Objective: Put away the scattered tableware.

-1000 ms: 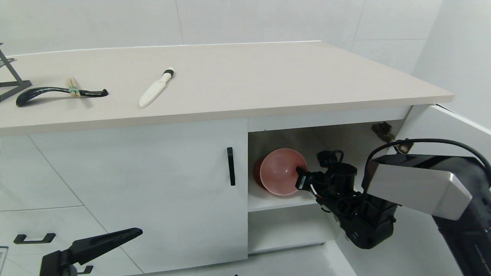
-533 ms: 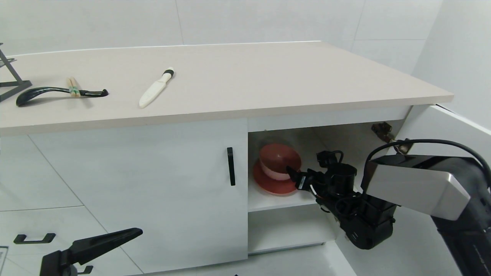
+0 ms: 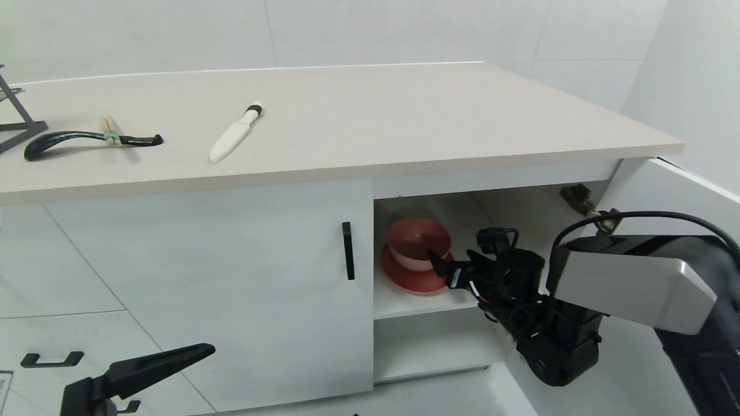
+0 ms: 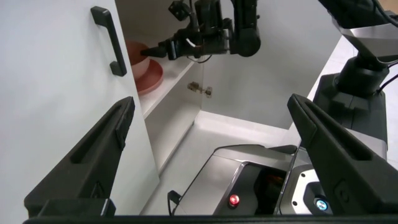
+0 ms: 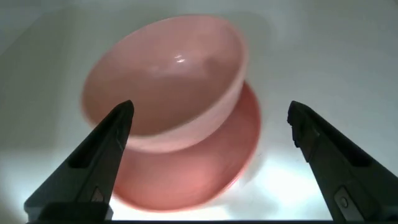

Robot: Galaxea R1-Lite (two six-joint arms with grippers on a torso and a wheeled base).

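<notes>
Right gripper (image 3: 439, 267), fingers spread apart and gripping nothing, sits at the open cabinet. The pink bowl (image 3: 417, 242) lies just ahead of its fingertips, atop a red plate (image 3: 410, 280) on the shelf (image 3: 404, 306). Left gripper (image 4: 211, 118), likewise spread, hangs low, well apart from both.

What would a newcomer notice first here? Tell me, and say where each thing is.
The pink bowl sits on a red plate on the upper shelf of the open cabinet, with the right gripper open just in front of it. On the counter above, toward its left end, lie a white knife, a black ladle and a pair of chopsticks.
</notes>
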